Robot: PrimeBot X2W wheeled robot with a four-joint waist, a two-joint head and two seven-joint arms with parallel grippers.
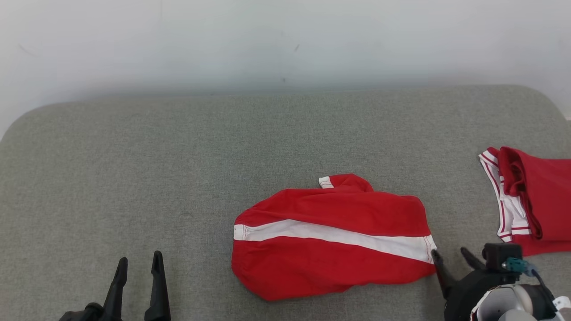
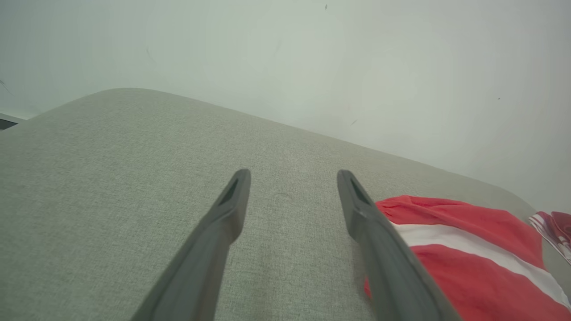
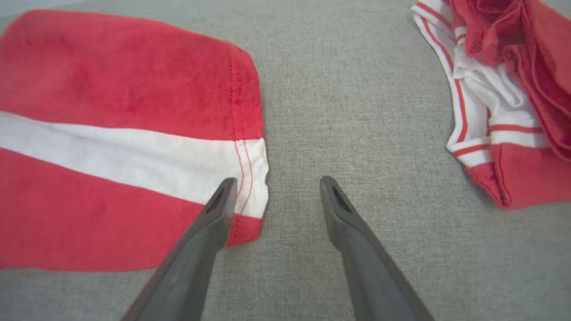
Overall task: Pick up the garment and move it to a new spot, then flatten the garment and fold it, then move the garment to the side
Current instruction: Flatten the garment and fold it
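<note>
A folded red garment [image 1: 332, 236] with a white stripe lies at lower centre of the frame on the grey fabric-covered counter [image 1: 134, 169]. At lower right, the right gripper [image 1: 449, 253] has its fingers apart, one tip at the garment's right hem. At lower left, the left gripper [image 1: 139, 260] has its fingers apart and empty. At the right edge lies a second red-and-white garment [image 1: 531, 196].

Nothing to read here: no lettering, label or number on the garment [image 1: 330, 240], the other garment [image 1: 539, 196] or the grey surface [image 1: 134, 178].
</note>
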